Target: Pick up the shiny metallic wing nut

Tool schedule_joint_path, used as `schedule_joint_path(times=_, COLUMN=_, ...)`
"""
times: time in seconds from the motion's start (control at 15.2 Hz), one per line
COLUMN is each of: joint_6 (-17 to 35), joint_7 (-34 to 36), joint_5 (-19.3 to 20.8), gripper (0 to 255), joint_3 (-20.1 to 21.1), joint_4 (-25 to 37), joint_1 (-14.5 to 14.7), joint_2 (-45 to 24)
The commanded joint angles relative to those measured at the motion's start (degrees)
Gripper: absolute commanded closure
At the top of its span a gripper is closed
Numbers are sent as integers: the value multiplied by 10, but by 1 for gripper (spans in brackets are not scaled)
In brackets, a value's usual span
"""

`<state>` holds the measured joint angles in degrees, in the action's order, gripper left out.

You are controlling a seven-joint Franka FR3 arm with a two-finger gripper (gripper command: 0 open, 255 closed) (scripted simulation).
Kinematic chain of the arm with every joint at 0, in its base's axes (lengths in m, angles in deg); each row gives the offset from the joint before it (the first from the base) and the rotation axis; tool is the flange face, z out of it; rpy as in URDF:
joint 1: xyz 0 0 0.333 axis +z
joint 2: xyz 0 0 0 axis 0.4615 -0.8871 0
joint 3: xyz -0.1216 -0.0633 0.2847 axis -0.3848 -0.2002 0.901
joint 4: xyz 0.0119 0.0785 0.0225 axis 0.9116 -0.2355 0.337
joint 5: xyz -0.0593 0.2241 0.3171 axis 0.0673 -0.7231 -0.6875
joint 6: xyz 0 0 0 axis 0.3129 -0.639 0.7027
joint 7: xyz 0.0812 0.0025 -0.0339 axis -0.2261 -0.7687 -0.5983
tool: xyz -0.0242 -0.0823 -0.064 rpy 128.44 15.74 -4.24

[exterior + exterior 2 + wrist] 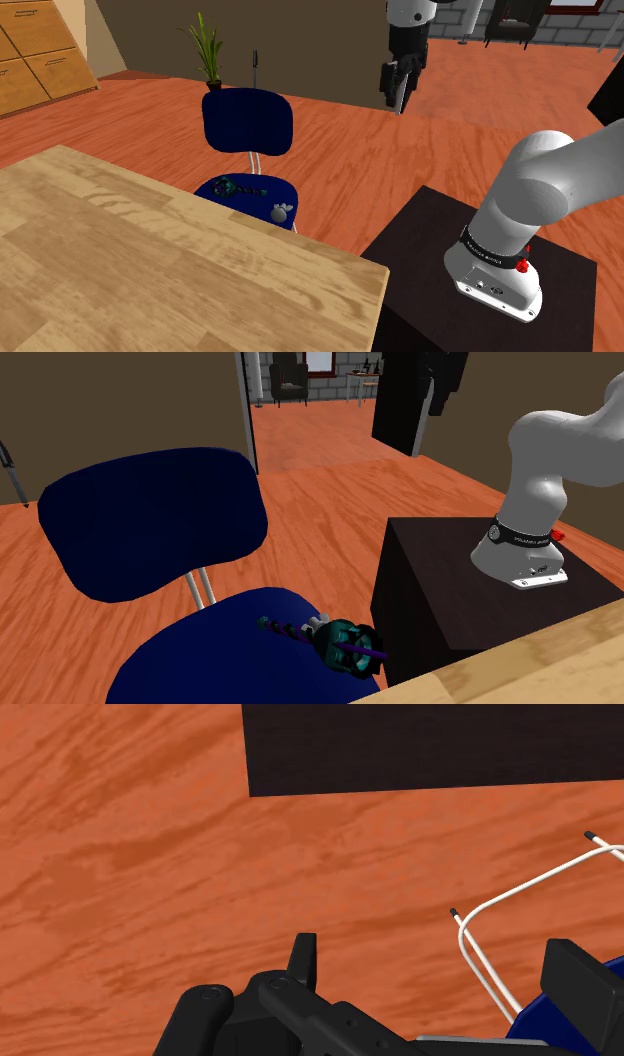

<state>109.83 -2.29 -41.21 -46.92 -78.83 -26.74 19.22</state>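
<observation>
The shiny metallic wing nut lies on the blue chair seat, near the seat's edge on the shoulder view's right. Beside it on the seat rests a teal and black tool. My gripper hangs high over the orange wood floor, well up and to the right of the chair in the shoulder view, far from the nut. In the wrist view the gripper is open, with bare floor between its black fingers. A corner of the blue seat and its white wire legs lie by one finger.
A light wooden table fills the shoulder view's lower left, close to the chair. The dark stand sits on the right. The blue chair back rises behind the seat. A potted plant stands farther back.
</observation>
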Motion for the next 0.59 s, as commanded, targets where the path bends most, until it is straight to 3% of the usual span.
schedule_joint_path(times=0.0, joint_6=0, joint_7=0, joint_5=0, gripper=0, joint_3=0, joint_4=0, joint_1=0, joint_2=0)
schedule_joint_path(times=0.53, joint_6=116, joint_7=52, joint_5=-43, gripper=0, joint_3=32, joint_4=-5, joint_1=15, joint_2=-136)
